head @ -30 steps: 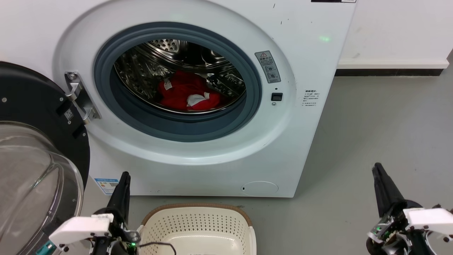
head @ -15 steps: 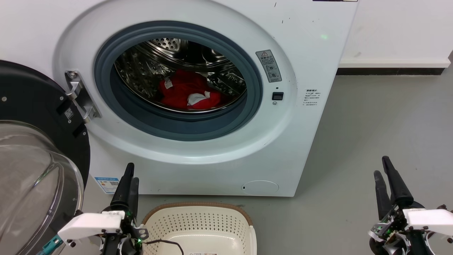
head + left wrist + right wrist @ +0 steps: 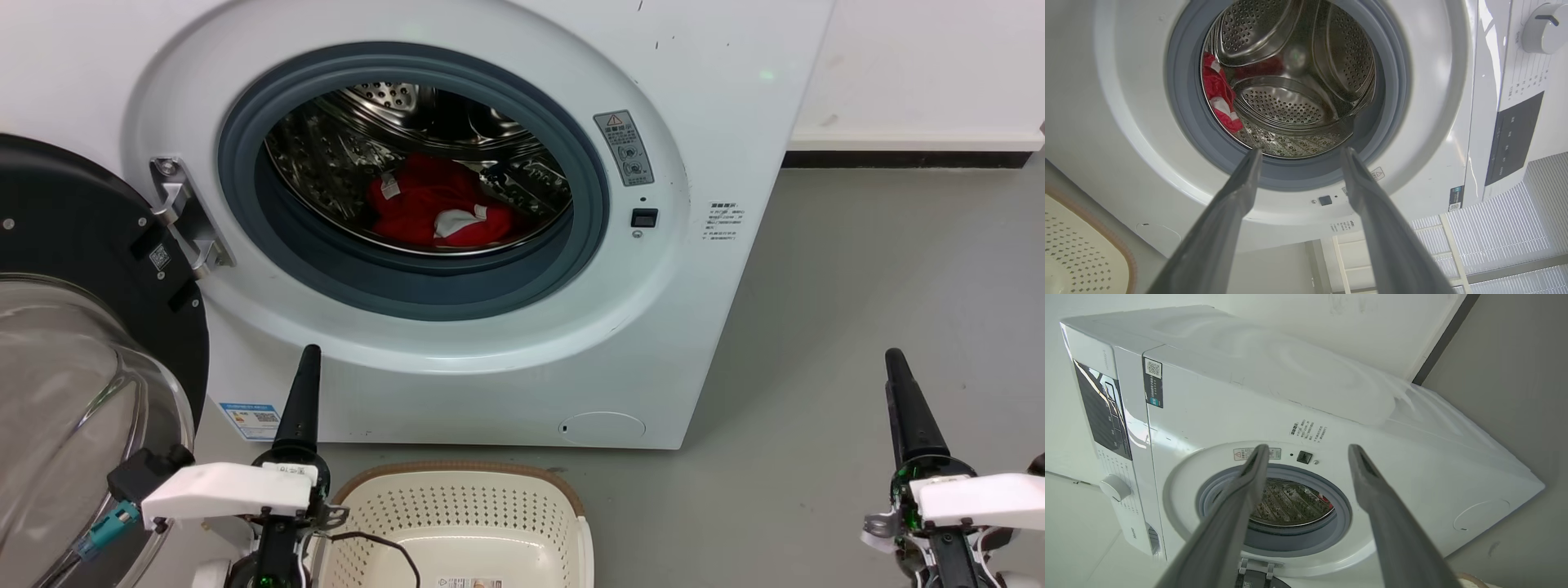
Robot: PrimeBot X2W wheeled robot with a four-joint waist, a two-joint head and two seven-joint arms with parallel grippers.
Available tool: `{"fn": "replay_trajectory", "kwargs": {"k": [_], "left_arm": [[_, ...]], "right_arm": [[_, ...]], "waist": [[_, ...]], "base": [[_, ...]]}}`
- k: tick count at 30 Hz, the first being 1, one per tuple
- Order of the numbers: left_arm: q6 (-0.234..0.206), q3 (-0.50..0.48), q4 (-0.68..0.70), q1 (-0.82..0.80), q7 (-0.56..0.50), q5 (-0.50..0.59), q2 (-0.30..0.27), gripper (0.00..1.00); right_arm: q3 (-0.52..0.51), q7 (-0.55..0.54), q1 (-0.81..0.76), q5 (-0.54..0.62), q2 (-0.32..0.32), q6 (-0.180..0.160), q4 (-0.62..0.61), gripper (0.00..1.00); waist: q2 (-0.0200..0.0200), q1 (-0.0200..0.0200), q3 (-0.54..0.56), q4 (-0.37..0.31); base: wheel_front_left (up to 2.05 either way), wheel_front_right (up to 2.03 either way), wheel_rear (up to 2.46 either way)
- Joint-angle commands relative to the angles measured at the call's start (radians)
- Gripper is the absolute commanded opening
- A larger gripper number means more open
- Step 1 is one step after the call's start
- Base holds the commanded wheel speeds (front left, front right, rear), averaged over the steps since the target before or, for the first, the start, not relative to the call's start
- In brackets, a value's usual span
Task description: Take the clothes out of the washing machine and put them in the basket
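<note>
Grippers low before the washing machine (image 3: pixel 490 359), fingers pointing up toward its porthole (image 3: pixel 408 286): left gripper (image 3: pixel 310 359) just beside the basket (image 3: pixel 457 472), right gripper (image 3: pixel 896 363) well apart over grey floor (image 3: pixel 857 269), both spread wide, gripping nothing. Red clothes (image 3: pixel 424 204) heaped at the bottom of the steel drum (image 3: pixel 326 155). Basket on the floor under the porthole, sticker label (image 3: pixel 469 583) on its bottom. Door (image 3: pixel 49 212) swung out at left.
</note>
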State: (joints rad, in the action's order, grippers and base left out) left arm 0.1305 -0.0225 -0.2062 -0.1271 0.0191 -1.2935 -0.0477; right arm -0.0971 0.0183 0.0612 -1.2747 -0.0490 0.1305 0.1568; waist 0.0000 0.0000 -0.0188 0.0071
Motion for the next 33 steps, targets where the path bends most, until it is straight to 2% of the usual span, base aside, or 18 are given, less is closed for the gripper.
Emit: {"fn": "replay_trajectory", "kwargs": {"k": [1,21,33], "left_arm": [[0.0,0.001,0.019,-0.03,0.007,0.027,-0.003,1.0],[-0.003,0.024,0.008,-0.054,0.077,0.456,-0.003,1.0],[-0.025,0.054,-0.002,-0.057,0.113,0.658,-0.003,1.0]], "right_arm": [[0.0,0.008,0.015,0.028,-0.003,0.0,-0.023,1.0],[0.01,0.077,0.001,0.571,-0.003,0.0,-0.058,1.0],[0.015,0.113,-0.006,0.764,-0.003,0.0,-0.045,1.0]], "waist": [[0.0,0.0,0.0,0.0],[0.0,0.0,-0.006,-0.013],[0.0,0.0,-0.003,-0.014]], "base": [[0.0,0.0,0.0],[0.0,0.0,0.0],[0.0,0.0,0.0]]}}
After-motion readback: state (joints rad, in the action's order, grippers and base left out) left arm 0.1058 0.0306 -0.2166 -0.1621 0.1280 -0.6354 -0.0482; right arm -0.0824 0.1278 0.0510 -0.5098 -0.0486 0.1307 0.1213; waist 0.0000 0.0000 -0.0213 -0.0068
